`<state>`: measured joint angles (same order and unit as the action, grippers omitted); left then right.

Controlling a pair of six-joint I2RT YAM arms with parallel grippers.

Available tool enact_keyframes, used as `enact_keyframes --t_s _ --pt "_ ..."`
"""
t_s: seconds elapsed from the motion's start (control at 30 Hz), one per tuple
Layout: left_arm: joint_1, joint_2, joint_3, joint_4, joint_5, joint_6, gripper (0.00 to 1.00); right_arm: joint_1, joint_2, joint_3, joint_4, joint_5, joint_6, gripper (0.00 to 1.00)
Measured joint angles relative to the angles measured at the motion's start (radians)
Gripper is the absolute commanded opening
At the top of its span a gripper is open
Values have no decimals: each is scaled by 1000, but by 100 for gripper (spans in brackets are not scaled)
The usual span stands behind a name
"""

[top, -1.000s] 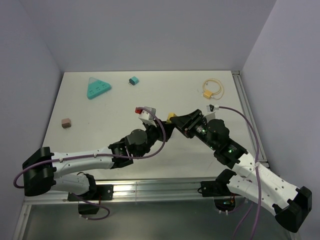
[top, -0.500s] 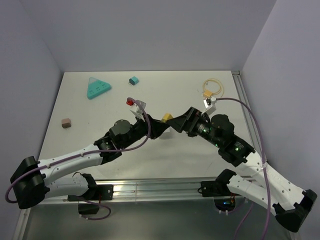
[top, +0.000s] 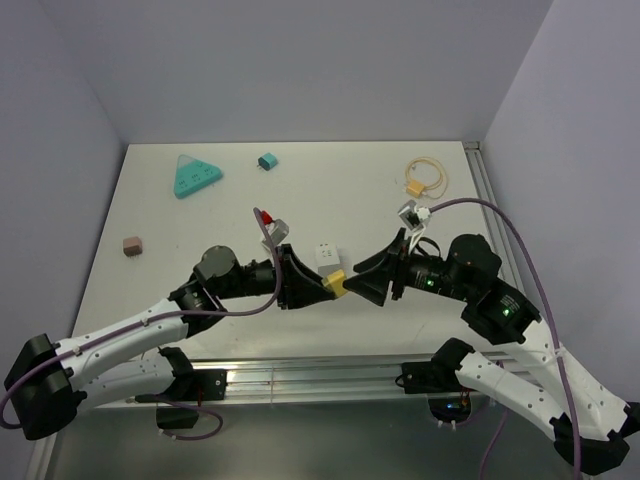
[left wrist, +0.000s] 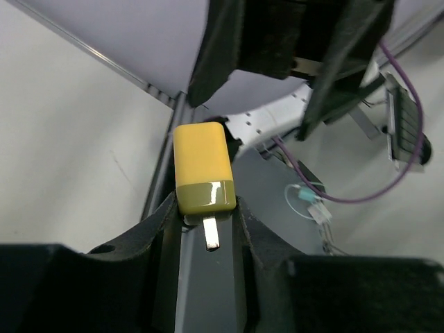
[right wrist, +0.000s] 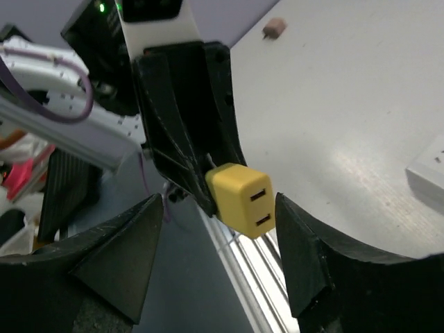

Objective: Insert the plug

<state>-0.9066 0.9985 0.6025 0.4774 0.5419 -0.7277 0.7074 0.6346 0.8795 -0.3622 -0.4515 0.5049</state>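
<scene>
The left gripper (top: 316, 289) is clamped on the yellow plug (top: 337, 285), which it holds raised above the near part of the white table (top: 200, 225). In the left wrist view, the plug (left wrist: 202, 177) sits pinched between the two dark fingers (left wrist: 149, 236), with a flat metal prong (left wrist: 211, 233) lying back in the gap between them. The right gripper (top: 363, 284) faces it tip to tip, with its jaws spread wide. Its own camera shows the plug's free end (right wrist: 243, 201) with two slots, set between the right fingers (right wrist: 118, 267) and touching neither.

A white socket block (top: 325, 256) lies flat on the table just beyond the left gripper's tips. Well beyond that hand, toward the far edge, are a teal triangular power strip (top: 195, 177) and a small teal cube (top: 267, 161). A pinkish block (top: 131, 245) sits beyond the left arm, near the table's left edge. Far beyond the right gripper, near the table's right edge, is a coiled yellow cable (top: 425, 175).

Plain pale lavender walls (top: 300, 70) close the table in on three sides. A metal rail (top: 300, 375) runs along its near edge.
</scene>
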Motion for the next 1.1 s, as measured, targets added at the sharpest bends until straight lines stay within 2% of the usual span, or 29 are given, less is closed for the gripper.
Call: enact_keyframes --t_s 0.1,0.3,0.67,0.93,0.97,1.07,1.1 --pt "0 -19 -21 35 75 -21 0 0 0 -39 4 -84 -15 64" --pt "0 -28 -46 98 151 -60 0 0 0 -80 24 -196 -23 61" --pt "0 -25 -49 166 198 -89 0 0 11 -135 125 -320 7 52" --pt "0 -19 -60 193 213 -102 0 0 49 -135 186 -363 23 52" --pt "0 -19 -60 193 214 -102 0 0 56 -135 193 -367 24 46" --pt "3 -19 -64 198 224 -106 0 0 72 -135 221 -397 28 16" --pt "3 -21 -65 200 226 -109 4 1 76 -135 226 -409 32 0"
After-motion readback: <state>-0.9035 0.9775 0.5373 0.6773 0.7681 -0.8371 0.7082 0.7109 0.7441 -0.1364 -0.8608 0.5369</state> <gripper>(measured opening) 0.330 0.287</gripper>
